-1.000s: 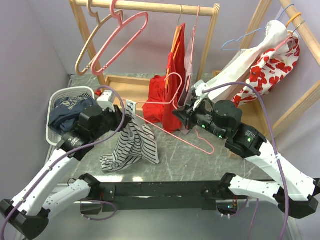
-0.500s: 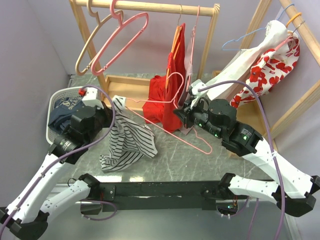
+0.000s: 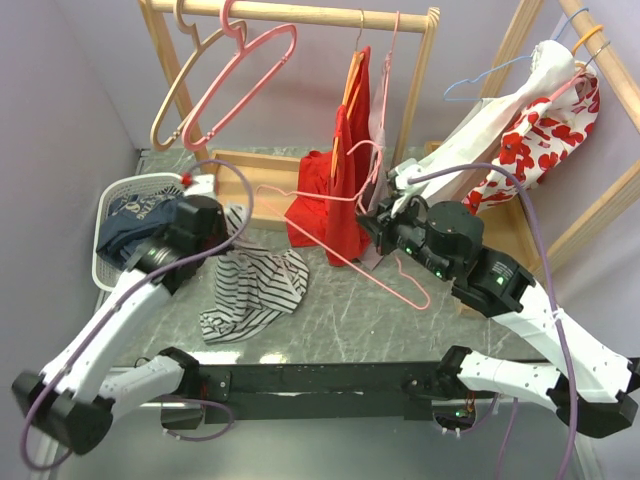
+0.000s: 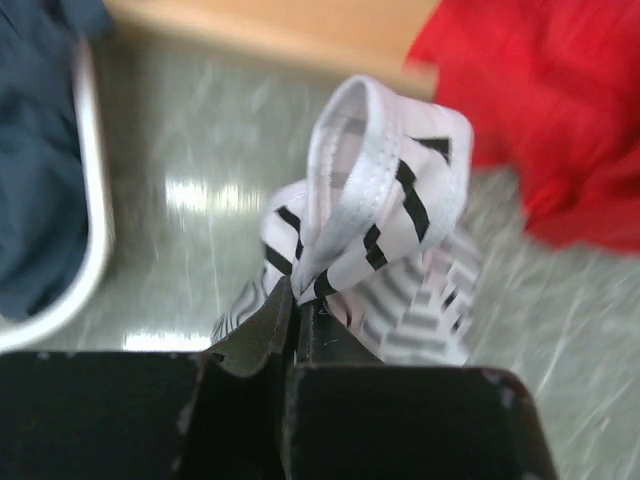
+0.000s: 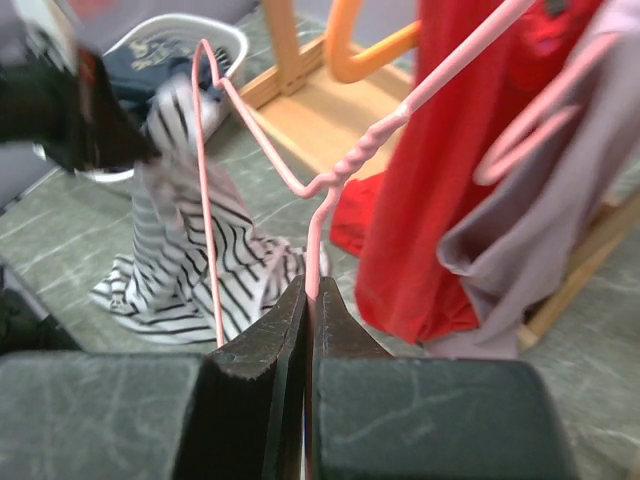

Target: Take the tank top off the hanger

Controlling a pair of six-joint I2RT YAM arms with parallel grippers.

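My left gripper (image 4: 297, 300) is pinched on a strap of the tank top (image 4: 400, 200) (soft, light, floppy; I judge its stitched edge grips best) while my right gripper (image 5: 307, 300) clamps the thin, stiff hanger (image 5: 352, 160).

The tank top (image 3: 252, 285) is white with black stripes; the hanger (image 5: 350, 162) at centre is pink wire; at twelve o'clock hangs a plain red garment (image 3: 335, 195); at two o'clock a white dress (image 3: 535, 140) bears red flowers; at nine o'clock the basket (image 3: 140, 181) is white, its bundle (image 3: 125, 222) navy; the table (image 3: 400, 320) is grey-green marble.
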